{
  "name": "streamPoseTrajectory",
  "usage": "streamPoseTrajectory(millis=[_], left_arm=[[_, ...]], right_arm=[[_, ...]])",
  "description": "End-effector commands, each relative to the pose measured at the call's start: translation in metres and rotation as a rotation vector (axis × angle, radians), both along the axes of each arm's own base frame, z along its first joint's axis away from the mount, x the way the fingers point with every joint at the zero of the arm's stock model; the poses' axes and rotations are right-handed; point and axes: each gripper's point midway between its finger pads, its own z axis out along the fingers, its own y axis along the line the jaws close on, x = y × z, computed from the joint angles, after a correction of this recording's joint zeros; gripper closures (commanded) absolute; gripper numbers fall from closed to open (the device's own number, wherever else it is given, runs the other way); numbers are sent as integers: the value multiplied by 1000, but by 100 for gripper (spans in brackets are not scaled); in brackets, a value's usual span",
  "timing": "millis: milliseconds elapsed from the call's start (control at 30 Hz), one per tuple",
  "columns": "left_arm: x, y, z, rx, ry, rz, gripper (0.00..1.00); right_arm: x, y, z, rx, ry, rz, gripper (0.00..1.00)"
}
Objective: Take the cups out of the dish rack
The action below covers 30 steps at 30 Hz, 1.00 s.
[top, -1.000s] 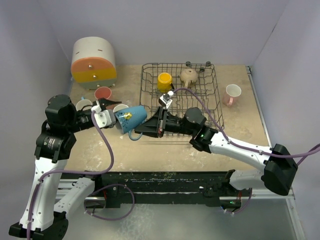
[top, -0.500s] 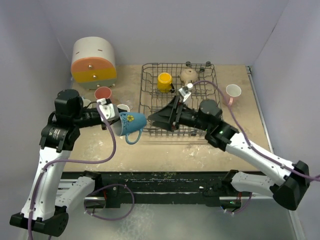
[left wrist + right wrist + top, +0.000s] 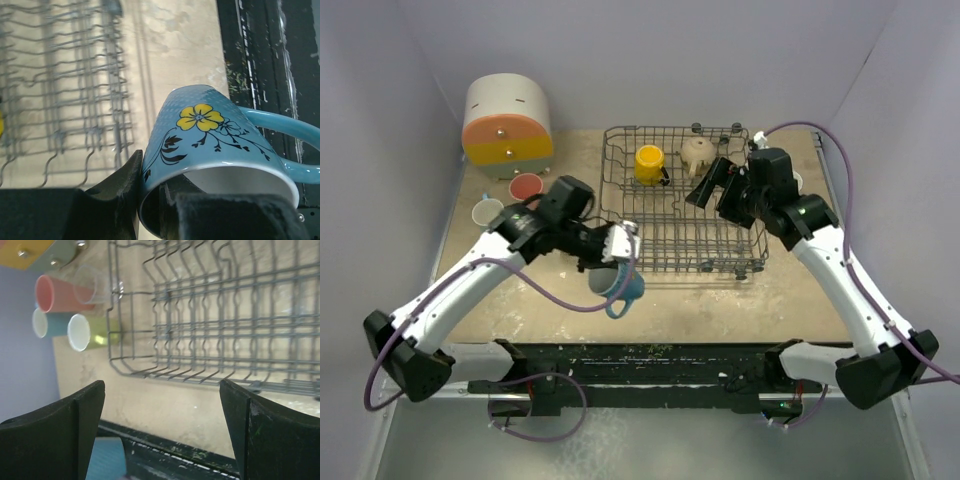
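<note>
Left gripper point(image 3: 612, 258) is narrowed onto the rim of the blue flowered mug point(image 3: 210, 135), with one finger point(image 3: 125, 185) outside the wall and the other inside the mouth. We see the mug held over the table point(image 3: 720, 300), just in front of the dish rack's point(image 3: 680, 215) near-left corner, with its handle pointing toward the near edge; it is clear of the surface. Right gripper point(image 3: 708, 182) stands wide and holds nothing. It hovers above the rack's far-right part, near the tan mug point(image 3: 698, 152). The yellow mug point(image 3: 649, 163) sits in the rack's far-left part. Left of the rack on the table we note the salmon tumbler point(image 3: 47, 292), clear glass point(image 3: 92, 285), second blue mug point(image 3: 42, 322) and yellow-green mug point(image 3: 87, 332), grouped closely.
</note>
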Motion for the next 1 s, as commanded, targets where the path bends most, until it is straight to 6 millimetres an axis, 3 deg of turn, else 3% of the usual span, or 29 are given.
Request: streamPoseTrajectory(millis=[0, 233, 400, 633, 867, 967], left_arm=[[-3, -34, -24, 101, -36, -67, 100], [-16, -87, -87, 268, -46, -194, 100], [0, -111, -120, 354, -62, -198, 100], [3, -141, -139, 405, -99, -218, 100], [-3, -152, -153, 455, -105, -246, 100], [0, -155, -151, 457, -119, -225, 70]], right_arm=[[18, -32, 4, -179, -11, -52, 2], [37, -49, -2, -221, 15, -104, 0], [36, -55, -5, -226, 25, -121, 0], [35, -61, 0, -241, 20, -130, 0], [34, -62, -8, -240, 30, -124, 0], [34, -63, -13, -239, 33, -124, 0]])
